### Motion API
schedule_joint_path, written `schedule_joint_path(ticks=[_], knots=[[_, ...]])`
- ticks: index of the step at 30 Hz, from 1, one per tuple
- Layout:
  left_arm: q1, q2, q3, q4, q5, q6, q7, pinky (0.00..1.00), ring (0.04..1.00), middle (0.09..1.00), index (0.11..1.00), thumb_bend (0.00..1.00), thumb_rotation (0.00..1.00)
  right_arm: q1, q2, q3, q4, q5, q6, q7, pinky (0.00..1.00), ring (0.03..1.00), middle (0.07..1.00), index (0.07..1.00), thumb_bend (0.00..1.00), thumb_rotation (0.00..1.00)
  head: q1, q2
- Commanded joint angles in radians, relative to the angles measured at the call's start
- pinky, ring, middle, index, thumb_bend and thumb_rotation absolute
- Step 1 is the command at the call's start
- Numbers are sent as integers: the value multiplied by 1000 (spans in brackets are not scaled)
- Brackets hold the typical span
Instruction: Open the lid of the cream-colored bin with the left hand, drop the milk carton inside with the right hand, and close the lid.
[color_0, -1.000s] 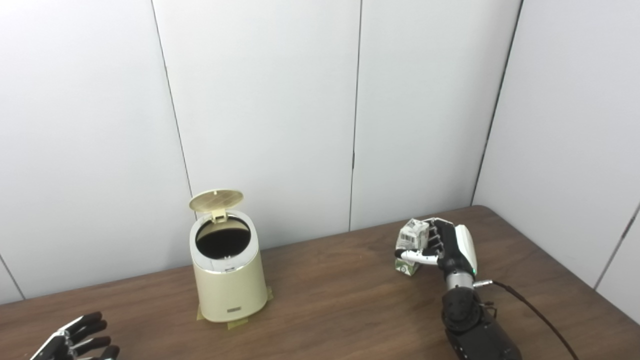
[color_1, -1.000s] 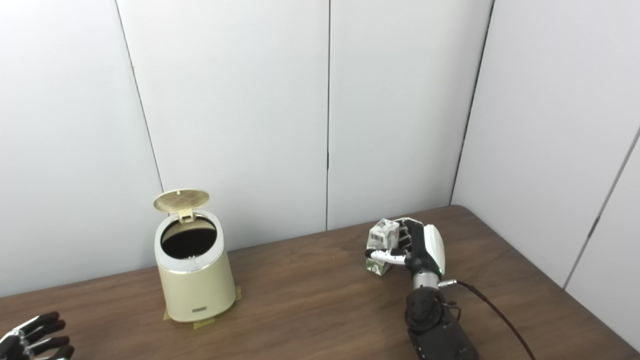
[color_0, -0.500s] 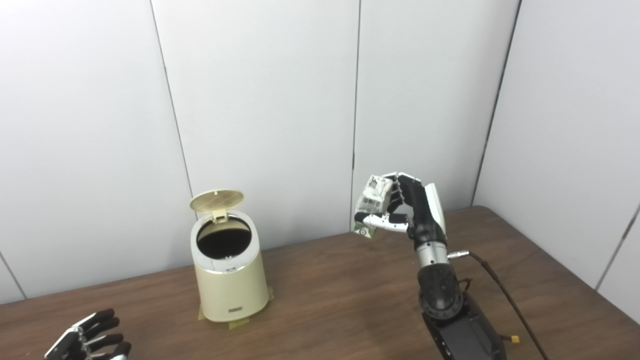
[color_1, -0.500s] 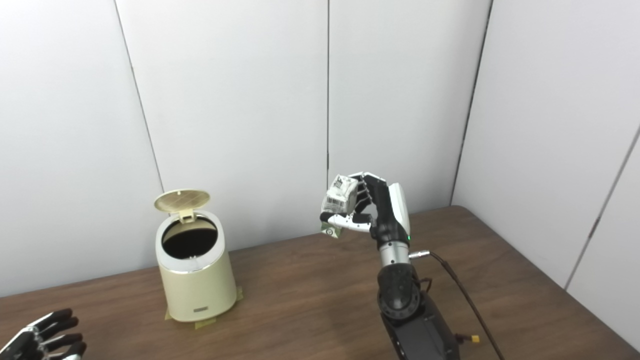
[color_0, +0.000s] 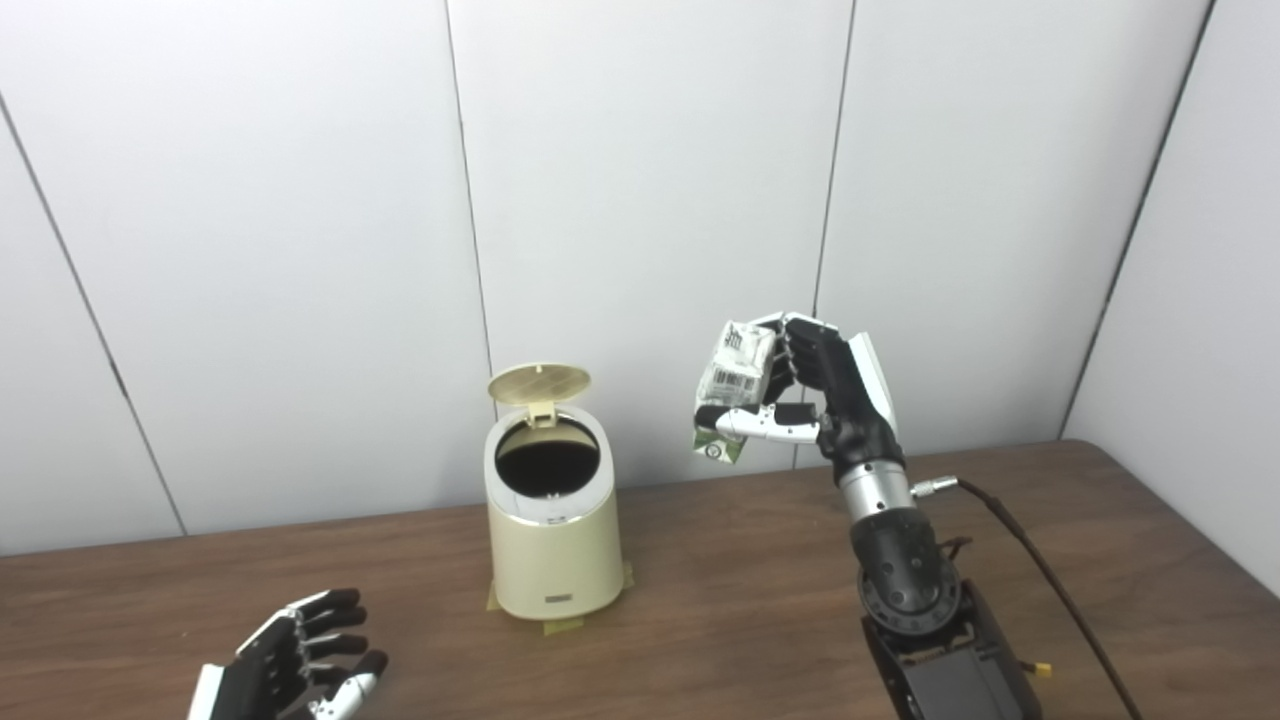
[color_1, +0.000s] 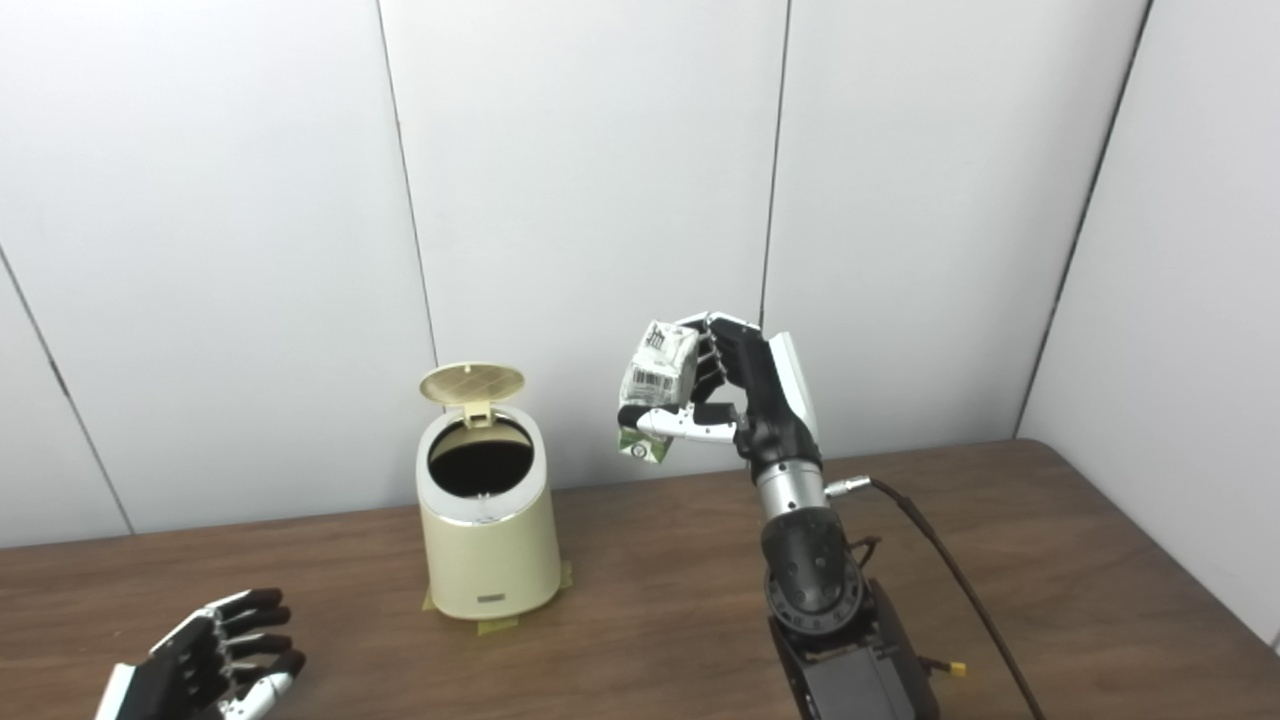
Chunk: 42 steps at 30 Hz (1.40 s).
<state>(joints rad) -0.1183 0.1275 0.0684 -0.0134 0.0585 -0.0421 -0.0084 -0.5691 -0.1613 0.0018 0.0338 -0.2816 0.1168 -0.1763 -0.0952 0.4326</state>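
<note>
Carton (color_0: 733, 385) in the air at centre frame, gripped by our right hand (color_0: 825, 400), tilted, up and to the right of the bin (color_0: 552, 530). Bin sits on the table (color_0: 720, 620) left of centre, lid (color_0: 539, 383) standing up at the back, dark mouth showing. Our left hand (color_0: 295, 660) rests low at the lower left, fingers spread, holding nothing.

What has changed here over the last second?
The right hand lifted the milk carton off the table and carried it up and left toward the bin; it is not yet over the opening. The camera also panned. The lid stays open, the left hand stays low and open.
</note>
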Motion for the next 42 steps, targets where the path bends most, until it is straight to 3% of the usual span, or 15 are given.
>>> schedule_joint_path(ticks=[1, 17, 32, 42], knots=[[-33, -11, -8, -5, 10, -56, 15, 501, 616, 680, 698, 559, 14, -75, 18, 2, -52, 9, 3, 7, 313, 363, 445, 521, 524, 0, 13, 1], [-43, -81, -41, 0, 63, -70, 64, 493, 612, 695, 726, 558, 54, -132, 131, 57, 11, 11, -13, 44, 302, 351, 441, 529, 522, 0, 120, 12], [-33, -136, -45, -48, 61, -8, 74, 524, 635, 709, 741, 562, 17, -243, 171, 111, 249, -41, -107, 7, 283, 339, 443, 523, 524, 0, 161, 26], [-28, -145, -52, -59, 53, -2, 76, 517, 634, 714, 744, 560, 6, -295, 173, 109, 402, -36, -190, -17, 296, 346, 440, 523, 523, 0, 174, 37]])
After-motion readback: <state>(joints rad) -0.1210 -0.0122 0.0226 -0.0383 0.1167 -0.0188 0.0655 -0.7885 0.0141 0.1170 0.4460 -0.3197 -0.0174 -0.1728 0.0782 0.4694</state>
